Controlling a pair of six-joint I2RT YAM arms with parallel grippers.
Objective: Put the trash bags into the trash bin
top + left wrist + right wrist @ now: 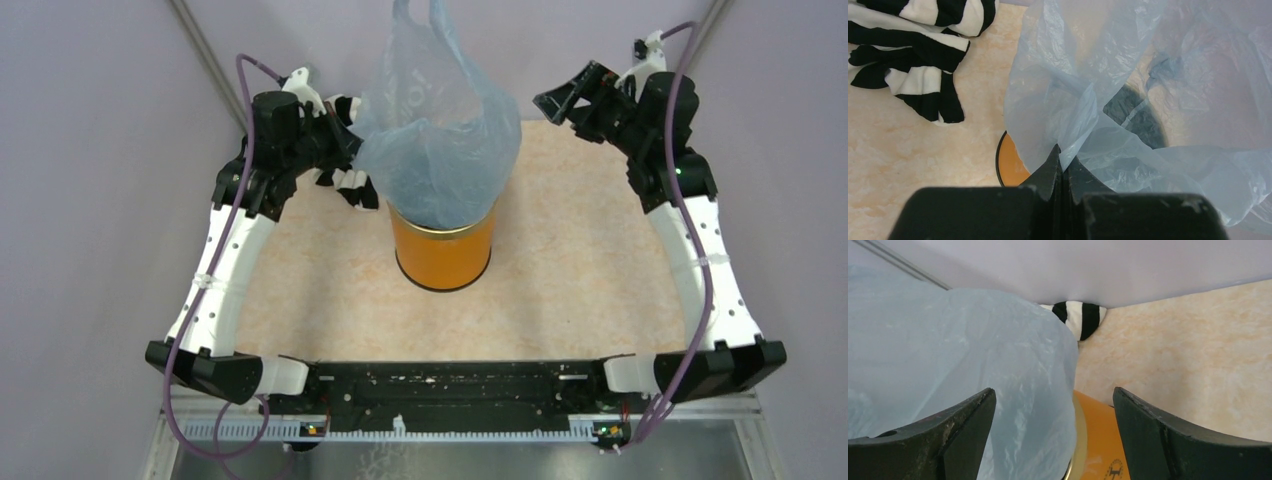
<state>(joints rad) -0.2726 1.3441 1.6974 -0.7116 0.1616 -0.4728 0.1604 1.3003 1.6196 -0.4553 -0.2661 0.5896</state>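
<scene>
Roughly halfway, I'd say. Bag (435, 140) stands on the bin (443, 255) mouth. Its bottom looks tucked inside the rim, but most of it balloons above, handle loops sticking up. Left gripper (1063, 162) is clamped on a fold of the bag at its left side, just above the rim. Right gripper (1053, 400) is wide and empty, off the bag's right side. Left to do: push the bulk down into the bin and let go. Striped cloth (913, 65) lies on the counter (580, 260), not involved.

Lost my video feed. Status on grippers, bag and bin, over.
Left gripper shut on the trash bag. Right gripper open, empty, beside it. Bag bulges above the trash bin, lower end at its mouth. Striped cloth lies apart.
</scene>
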